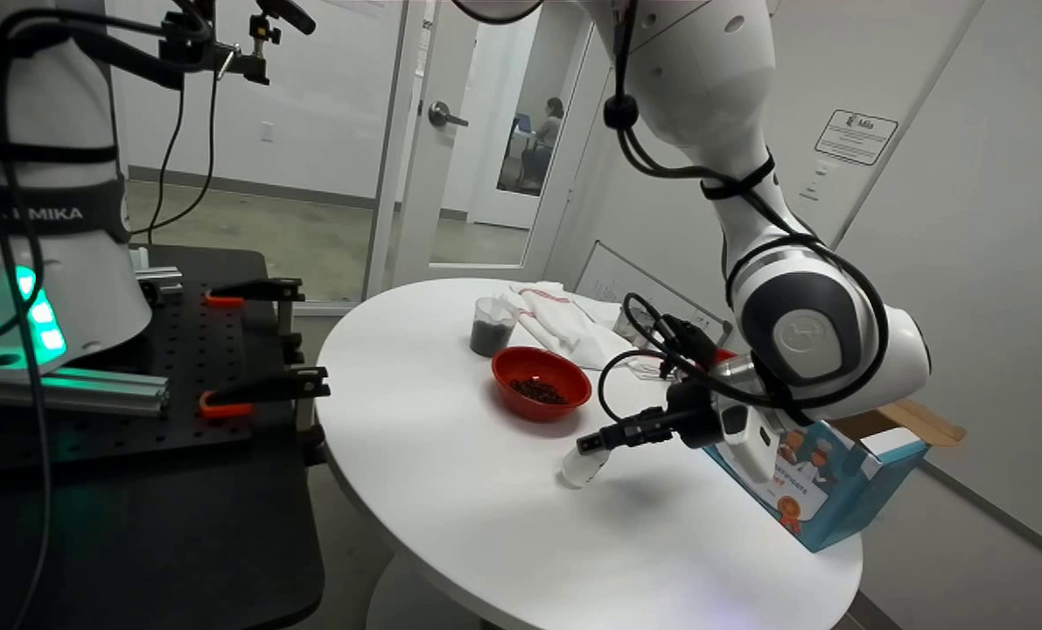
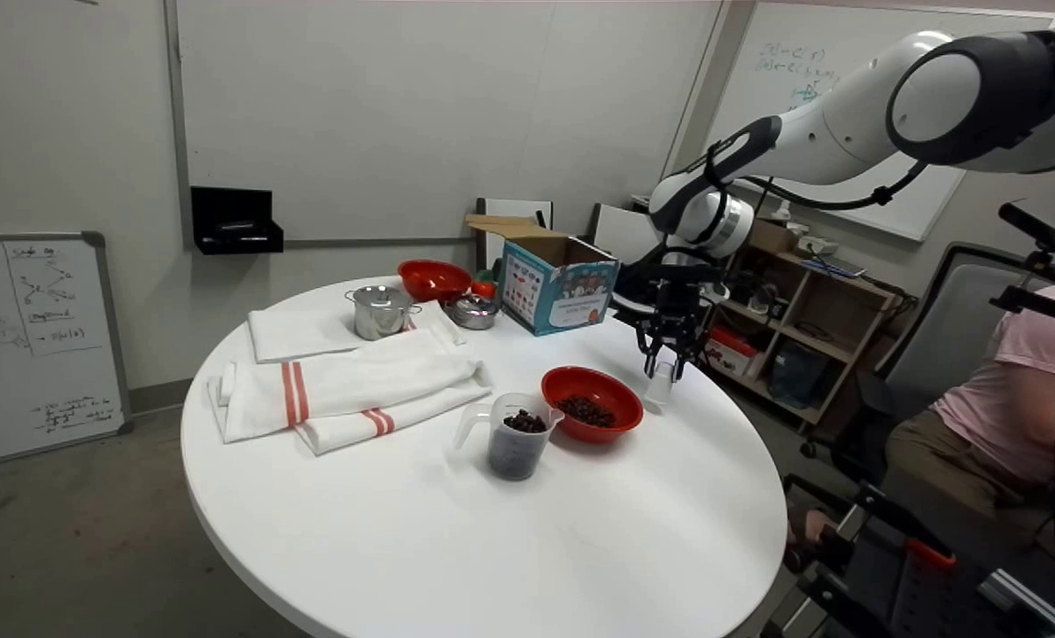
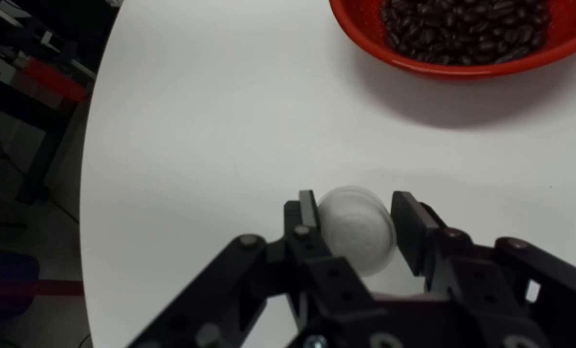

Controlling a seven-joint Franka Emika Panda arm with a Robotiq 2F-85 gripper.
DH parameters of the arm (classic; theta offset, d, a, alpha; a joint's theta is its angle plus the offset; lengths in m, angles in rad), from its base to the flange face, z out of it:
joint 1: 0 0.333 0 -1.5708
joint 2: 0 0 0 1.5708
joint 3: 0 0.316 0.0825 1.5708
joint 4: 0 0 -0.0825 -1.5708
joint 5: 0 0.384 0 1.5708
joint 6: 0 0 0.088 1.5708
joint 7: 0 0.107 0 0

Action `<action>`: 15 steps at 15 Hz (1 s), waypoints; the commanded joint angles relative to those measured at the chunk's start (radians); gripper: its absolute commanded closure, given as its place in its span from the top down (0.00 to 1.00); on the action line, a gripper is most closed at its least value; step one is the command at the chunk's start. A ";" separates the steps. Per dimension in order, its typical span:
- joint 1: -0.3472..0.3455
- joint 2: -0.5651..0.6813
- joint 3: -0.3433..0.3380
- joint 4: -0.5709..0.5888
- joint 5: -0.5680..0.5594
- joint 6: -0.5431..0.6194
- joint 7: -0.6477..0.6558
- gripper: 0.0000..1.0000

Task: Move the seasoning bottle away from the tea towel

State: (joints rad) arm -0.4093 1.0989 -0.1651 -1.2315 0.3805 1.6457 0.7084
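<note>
My black two-finger gripper (image 3: 355, 211) is grasping 1 small whitish round seasoning bottle (image 3: 357, 237), pads (image 3: 309, 209) on both sides of it. Can't tell if its base touches the round white table (image 1: 416, 420). Bottle is near a shallow glossy red bowl (image 3: 442, 71), well apart from the white red-striped cloth tea towel (image 2: 359, 383). Red bowls: 2. Near one holds dark brown beans (image 3: 462, 29); contents of the far red bowl (image 2: 438, 288) hidden. Cups: 1 clear plastic measuring cup with handle (image 2: 508, 447), dark beans inside, just beside the near bowl. Towel folded in layers, can't tell how many pieces. On it, 1 shiny steel pot with two side handles (image 2: 381, 315), contents can't be made out. Near the pot, 1 low round metal piece (image 2: 473, 312), lid or pan unclear. Just beside that, 1 blue printed cardboard box (image 2: 580, 301), top flaps up, inside mostly hidden.
</note>
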 commanded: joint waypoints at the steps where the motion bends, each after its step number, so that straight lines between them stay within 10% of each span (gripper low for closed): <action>1: 0.034 -0.003 -0.040 -0.017 -0.022 0.048 0.001 0.17; 5: 0.046 -0.001 -0.054 -0.021 -0.043 0.096 -0.007 0.17; 6: 0.048 0.000 -0.055 -0.022 -0.047 0.106 -0.007 0.55; 7: 0.050 -0.001 -0.055 -0.023 -0.049 0.111 -0.008 0.69; 11: 0.053 -0.001 -0.054 -0.030 -0.052 0.149 -0.010 0.97; 15: 0.045 -0.010 -0.034 -0.054 -0.039 0.225 -0.055 1.00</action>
State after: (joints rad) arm -0.3695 1.1075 -0.2068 -1.2466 0.3400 1.8057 0.6992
